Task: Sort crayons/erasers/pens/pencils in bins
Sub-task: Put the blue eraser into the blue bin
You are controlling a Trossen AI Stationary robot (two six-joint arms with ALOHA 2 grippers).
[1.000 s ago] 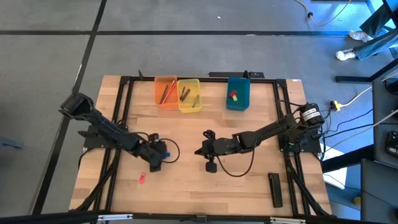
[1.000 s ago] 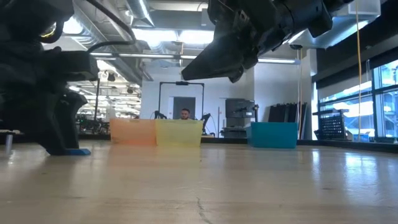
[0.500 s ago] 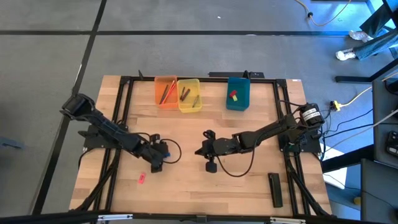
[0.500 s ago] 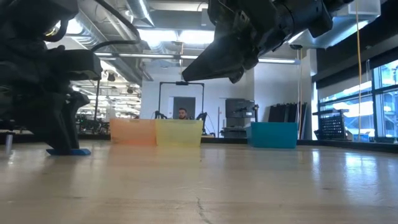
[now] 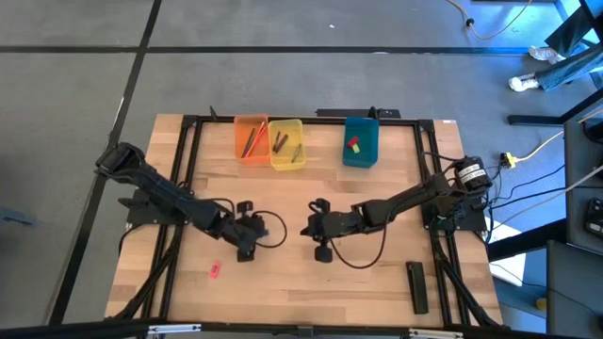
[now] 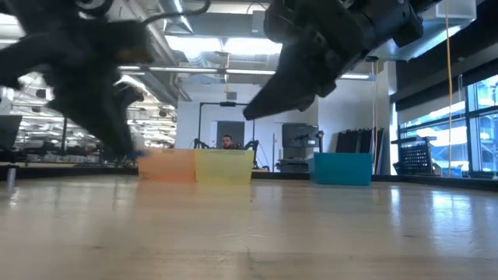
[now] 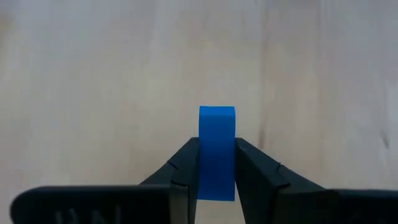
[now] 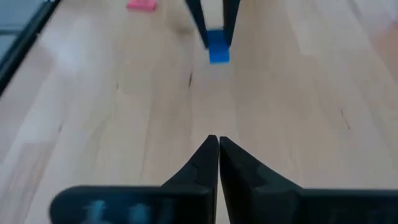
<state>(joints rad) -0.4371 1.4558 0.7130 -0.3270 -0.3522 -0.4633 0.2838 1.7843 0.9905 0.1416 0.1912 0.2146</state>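
Left jaws: clamped on the blue eraser [image 7: 217, 152], one finger [image 7: 182, 174] pressed flat on each side of it, so I've got it pinched upright.
Left gripper [image 5: 252, 231]: sits over the middle-left of the table [image 5: 377, 282], near the front half.
Right jaws: fully closed, fingertips touching, nothing in them as far as I can see from the right wrist cam.
Right gripper [image 5: 312, 229]: moving mid-table, pointing at the left one, a little gap between them.
Pink eraser [image 5: 214, 270]: lying loose on the wood, nearer the front edge than my left gripper.
Orange bin [image 5: 251, 139]: back edge, touching the yellow bin [image 5: 286, 143], both with long sticks inside.
Teal bin [image 5: 360, 141]: back edge too, apart from the other two, a red and a yellow bit inside.
Black bar [image 5: 417, 285]: front right corner.
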